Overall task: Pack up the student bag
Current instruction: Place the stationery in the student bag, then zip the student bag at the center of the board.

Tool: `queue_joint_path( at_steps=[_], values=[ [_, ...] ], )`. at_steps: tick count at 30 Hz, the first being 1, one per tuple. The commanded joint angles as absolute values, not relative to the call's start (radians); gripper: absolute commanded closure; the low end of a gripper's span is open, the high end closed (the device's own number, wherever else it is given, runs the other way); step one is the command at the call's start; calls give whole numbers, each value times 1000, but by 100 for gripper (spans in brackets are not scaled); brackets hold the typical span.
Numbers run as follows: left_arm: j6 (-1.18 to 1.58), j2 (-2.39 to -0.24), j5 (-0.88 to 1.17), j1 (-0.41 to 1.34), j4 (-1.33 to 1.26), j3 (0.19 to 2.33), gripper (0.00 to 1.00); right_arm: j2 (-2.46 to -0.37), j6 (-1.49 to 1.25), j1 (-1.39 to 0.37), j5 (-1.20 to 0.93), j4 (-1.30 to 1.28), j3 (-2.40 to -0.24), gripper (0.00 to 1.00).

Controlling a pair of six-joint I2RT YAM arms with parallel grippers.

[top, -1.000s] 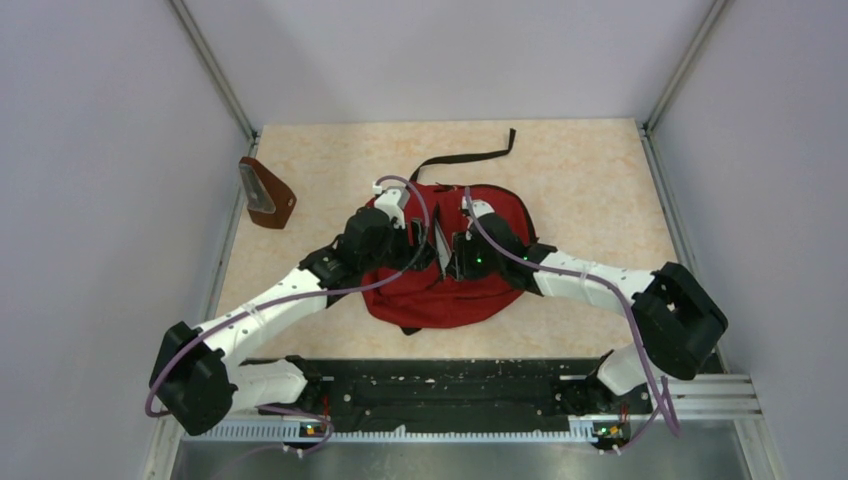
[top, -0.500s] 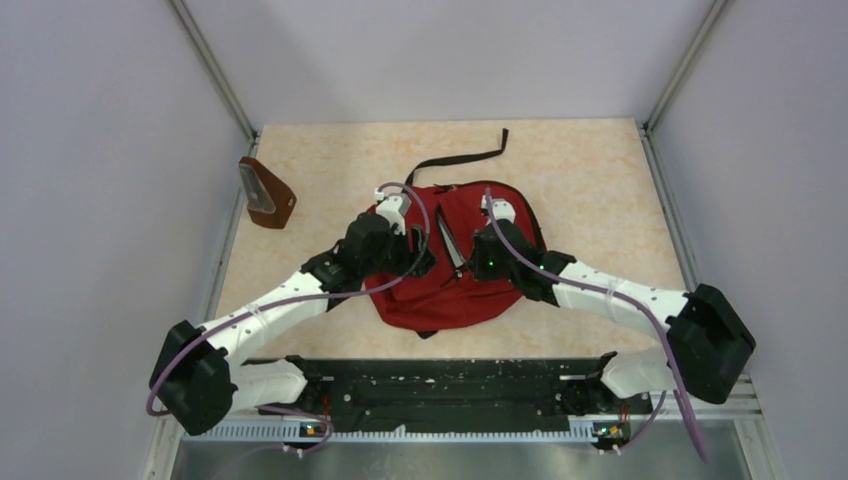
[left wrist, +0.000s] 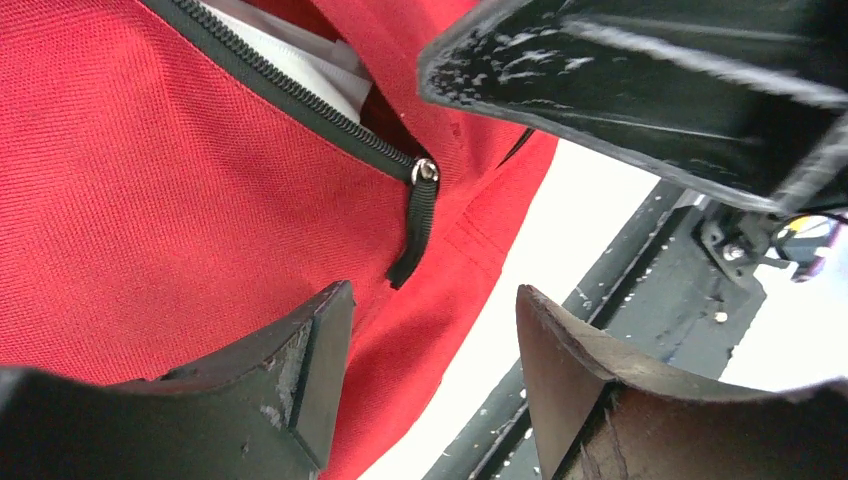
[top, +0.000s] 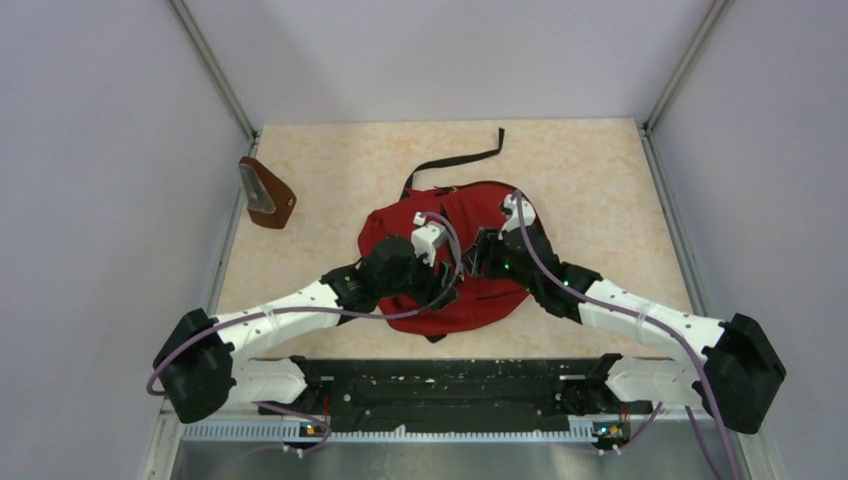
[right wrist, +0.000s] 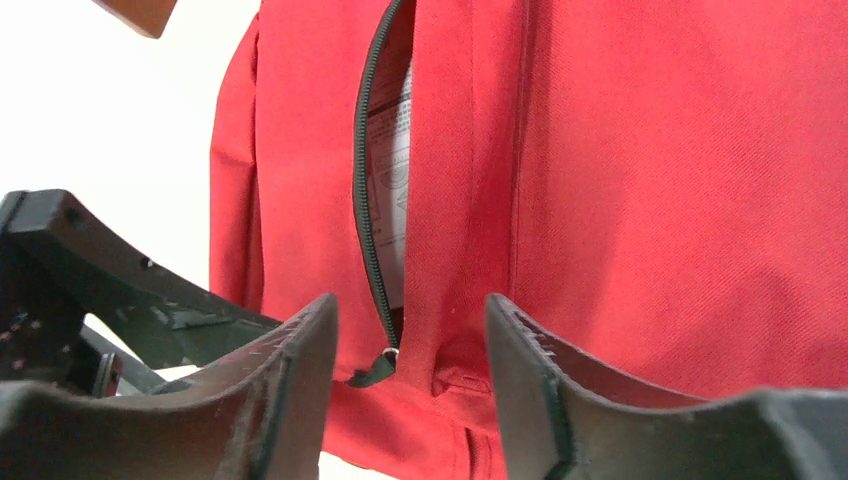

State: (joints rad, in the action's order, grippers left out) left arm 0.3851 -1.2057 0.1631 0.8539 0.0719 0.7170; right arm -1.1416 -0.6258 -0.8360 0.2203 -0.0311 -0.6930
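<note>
1. A small brown wedge-shaped pouch (top: 266, 194) sits at the upper left of the desk (top: 590, 190), close to the left edge, with a pale panel on its top face.
2. The desk is beige with a marbled pattern.
3. Plain grey walls (top: 100, 150) enclose it on three sides, with metal posts (top: 215, 75) in the far corners.
4. A black rail (top: 450, 385) runs across the bottom of the frame.

Top camera overhead, far; wrist cameras close, sharing student bag (left wrist: 150, 180) zipper (left wrist: 300, 97).
</note>
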Motion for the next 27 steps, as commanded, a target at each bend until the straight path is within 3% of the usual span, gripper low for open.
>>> queue_joint_path(
  at_steps=[1, 6, 12, 18, 22, 27],
  values=[
    [328, -1255, 95, 874, 25, 745, 34, -1074, -577, -841, 227, -11, -676, 39],
    [294, -1321, -29, 928, 74, 791, 35, -1001, -526, -841, 198, 19, -601, 32],
    [290, -1361, -75, 957, 32, 800, 49, -956, -509, -841, 190, 13, -547, 31],
    [291, -1370, -93, 963, 9, 798, 73, -905, -462, -841, 191, 53, -467, 31],
    [310, -1369, -116, 965, 9, 809, 100, -864, -392, -842, 160, 123, -406, 31],
    [342, -1317, -161, 965, -25, 804, 100, -869, -310, -857, 129, 225, -368, 32]
  ],
)
